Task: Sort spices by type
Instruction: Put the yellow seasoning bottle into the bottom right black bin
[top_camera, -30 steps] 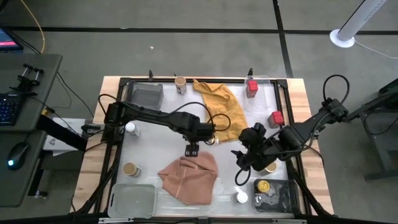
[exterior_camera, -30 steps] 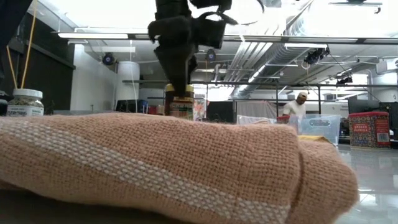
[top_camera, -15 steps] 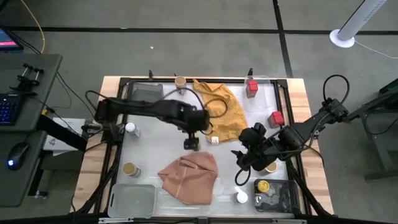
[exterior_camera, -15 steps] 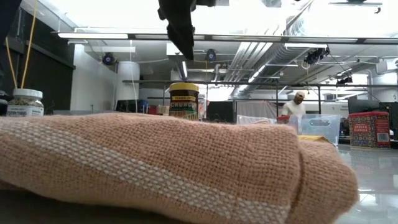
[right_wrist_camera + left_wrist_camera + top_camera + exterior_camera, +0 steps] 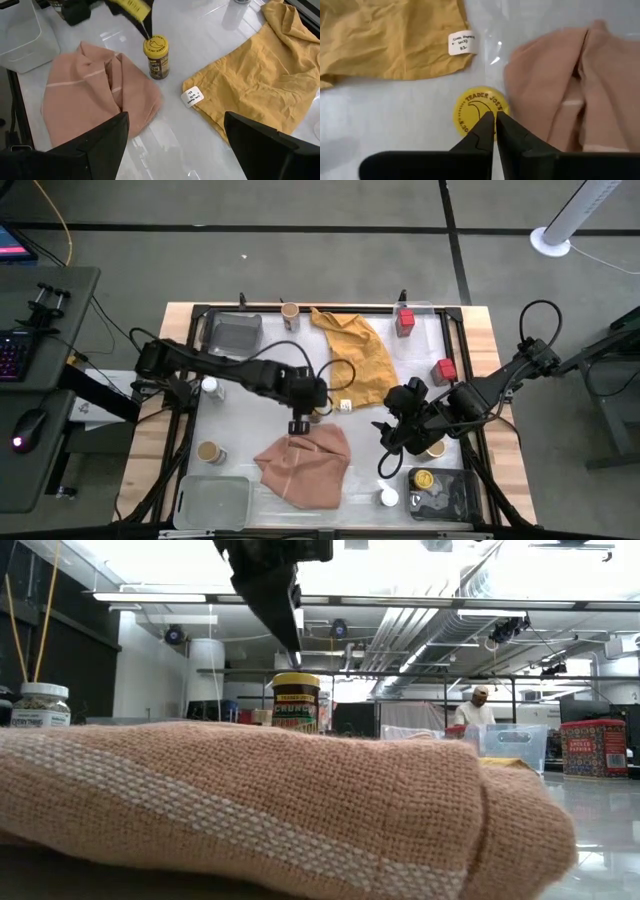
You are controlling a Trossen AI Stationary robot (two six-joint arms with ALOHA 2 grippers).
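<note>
Nine spices on the table by my count, and the one I'm working is the yellow-lidded jar (image 5: 481, 112). It stands upright right under my left gripper (image 5: 495, 116). The jaws are pinched together with nothing in them, and the low view shows the tips hanging above the lid with a gap.

Room around it is tight-ish. The pink cloth (image 5: 95, 92) bunches up just beside the jar on one side of the jaws. On the other side, the mustard cloth (image 5: 250, 75) has its white tag (image 5: 192, 96) lying near. Between the two cloths there's a strip of bare table (image 5: 165, 135). The black frame (image 5: 330, 307) along the table edge is well apart from the jaws.

Counting outward:
- 3 tan-lidded jars (image 5: 290, 311) (image 5: 209, 451) (image 5: 436, 448), the last half hidden behind the right arm
- 2 red tins (image 5: 404, 321) (image 5: 443, 370), past the mustard cloth
- 2 white-lidded jars (image 5: 211, 387) (image 5: 388, 497)
- 1 more yellow lid (image 5: 423, 479), sitting in the dark tray (image 5: 455, 500)

The right gripper (image 5: 395, 435) waits near that tray with its fingers spread wide, holding nothing.
</note>
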